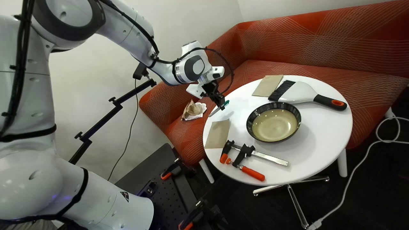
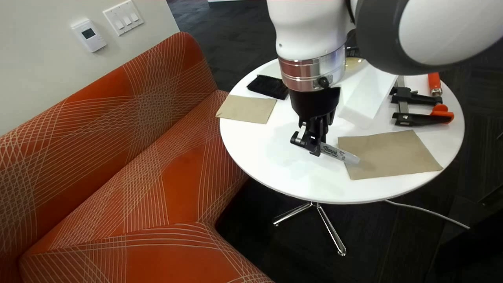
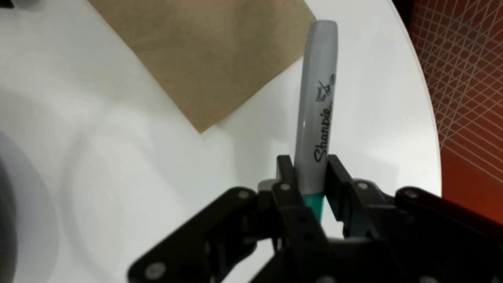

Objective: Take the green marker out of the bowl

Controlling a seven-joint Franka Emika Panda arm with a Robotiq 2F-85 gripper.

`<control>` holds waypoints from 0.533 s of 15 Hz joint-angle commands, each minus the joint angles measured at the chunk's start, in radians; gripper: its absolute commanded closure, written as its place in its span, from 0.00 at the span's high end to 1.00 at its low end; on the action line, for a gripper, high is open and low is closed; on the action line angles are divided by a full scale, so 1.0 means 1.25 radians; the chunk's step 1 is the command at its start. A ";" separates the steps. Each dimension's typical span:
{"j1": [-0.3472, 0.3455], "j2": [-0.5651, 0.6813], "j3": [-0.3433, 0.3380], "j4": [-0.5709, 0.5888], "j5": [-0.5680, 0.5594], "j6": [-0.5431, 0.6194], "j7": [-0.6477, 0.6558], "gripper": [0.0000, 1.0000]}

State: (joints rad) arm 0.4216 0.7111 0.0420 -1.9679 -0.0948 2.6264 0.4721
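The claw (image 3: 309, 171), lower right of center in the wrist view, is gripping the marker (image 3: 319, 98), barrel toward the frame top. The marker is held above the surface (image 1: 332, 127), outside the bowl (image 1: 274, 124). In an exterior view, the bowl sits right of center, a brown sheet (image 1: 218, 134) to its left, clamp (image 1: 244, 154) below, brush (image 1: 299, 91) upper right.

Before me stands a round white table (image 1: 326, 127) on a splayed chrome base (image 2: 330, 230). Light reflects softly off its top. Beside it sits an orange-red sofa (image 2: 149, 169) patterned with fine pale lines. Off-white walls (image 1: 204, 19) rise behind the sofa; in an exterior view, I identify a thermostat (image 2: 89, 35) with a dark display, mounted next to a three-switch plate (image 2: 123, 17). The floor (image 2: 235, 23) is dark.
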 commanded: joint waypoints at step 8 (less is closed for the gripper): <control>0.015 0.039 0.003 0.030 -0.001 0.027 -0.070 0.79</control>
State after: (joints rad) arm 0.4332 0.7570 0.0516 -1.9386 -0.0948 2.6335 0.4047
